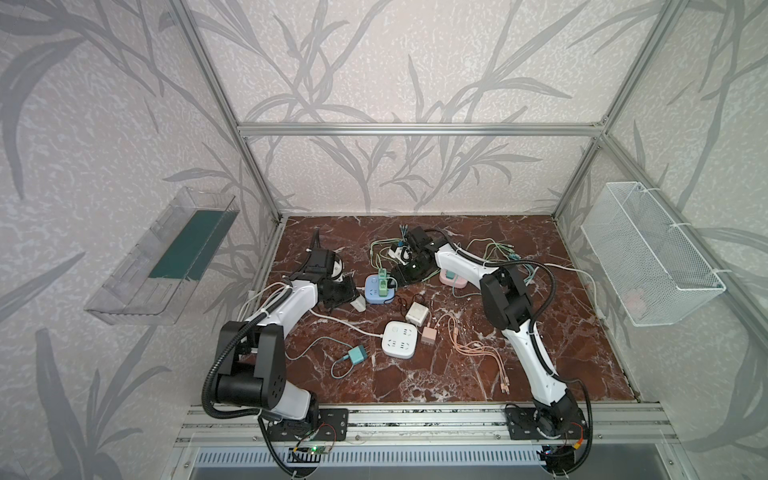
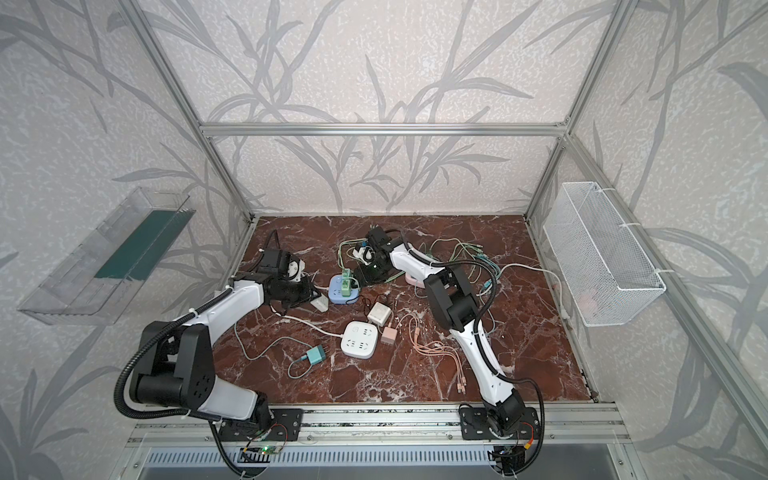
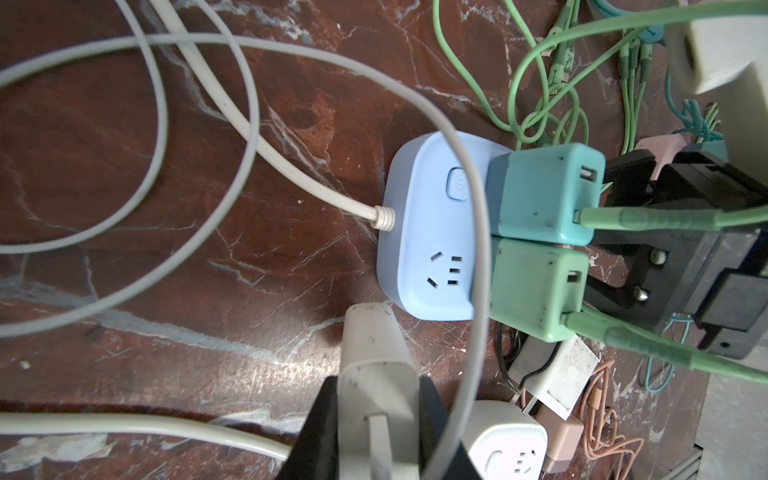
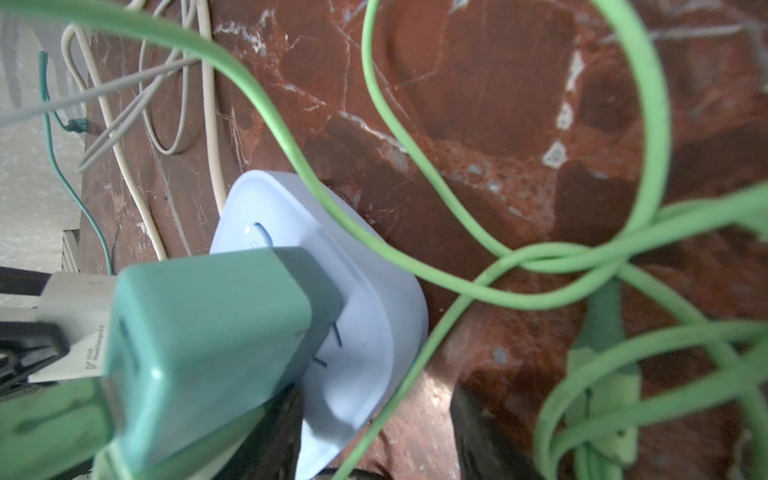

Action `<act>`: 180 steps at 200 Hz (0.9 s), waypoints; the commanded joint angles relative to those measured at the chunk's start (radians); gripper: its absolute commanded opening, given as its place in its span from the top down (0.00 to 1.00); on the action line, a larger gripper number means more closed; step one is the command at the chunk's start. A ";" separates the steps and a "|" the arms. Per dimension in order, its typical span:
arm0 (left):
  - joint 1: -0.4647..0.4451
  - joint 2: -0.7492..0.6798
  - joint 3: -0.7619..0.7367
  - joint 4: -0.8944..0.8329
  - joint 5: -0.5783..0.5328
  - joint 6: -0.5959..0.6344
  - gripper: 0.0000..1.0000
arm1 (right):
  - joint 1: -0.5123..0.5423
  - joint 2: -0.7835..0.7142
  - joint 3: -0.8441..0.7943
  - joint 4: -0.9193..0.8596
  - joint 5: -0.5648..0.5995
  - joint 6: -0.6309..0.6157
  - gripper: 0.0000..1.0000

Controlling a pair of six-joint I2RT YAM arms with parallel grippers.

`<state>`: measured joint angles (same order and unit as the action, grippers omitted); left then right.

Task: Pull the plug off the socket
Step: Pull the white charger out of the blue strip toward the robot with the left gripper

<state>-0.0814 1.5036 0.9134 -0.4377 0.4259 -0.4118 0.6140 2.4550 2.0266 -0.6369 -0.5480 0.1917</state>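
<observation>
The worktop [image 1: 478,374] is a polished red-brown marble slab with white veins, strewn with chargers and cables. Toward its back sits the blue socket [image 1: 372,294], a smooth, rounded plastic block. A teal plug [image 3: 544,193] and a green plug [image 3: 536,286] are seated in it side by side, both boxy and scuffed. The right gripper [image 1: 394,281] reaches to the socket's edge. Whether it grips I cannot tell, as its tips are mostly hidden. The left gripper [image 3: 376,415] is clenched on a white plug [image 3: 374,365] just beside the socket, so only the right one can pin the socket down. A pull may lift the light block along. The looped green cables [image 4: 540,259] may snag.
</observation>
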 commanded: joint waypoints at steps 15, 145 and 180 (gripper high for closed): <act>0.015 0.021 -0.026 0.020 0.047 0.009 0.94 | 0.007 0.030 -0.042 -0.035 0.063 0.002 0.43; 0.027 0.041 -0.001 -0.069 -0.049 0.011 0.70 | 0.008 0.007 -0.064 -0.009 0.056 0.020 0.42; 0.028 0.040 0.023 -0.107 -0.092 0.011 0.65 | 0.007 0.002 -0.071 -0.004 0.055 0.022 0.43</act>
<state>-0.0578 1.5326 0.9066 -0.4686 0.4011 -0.4122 0.6140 2.4393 1.9942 -0.6025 -0.5484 0.2050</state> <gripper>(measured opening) 0.342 0.575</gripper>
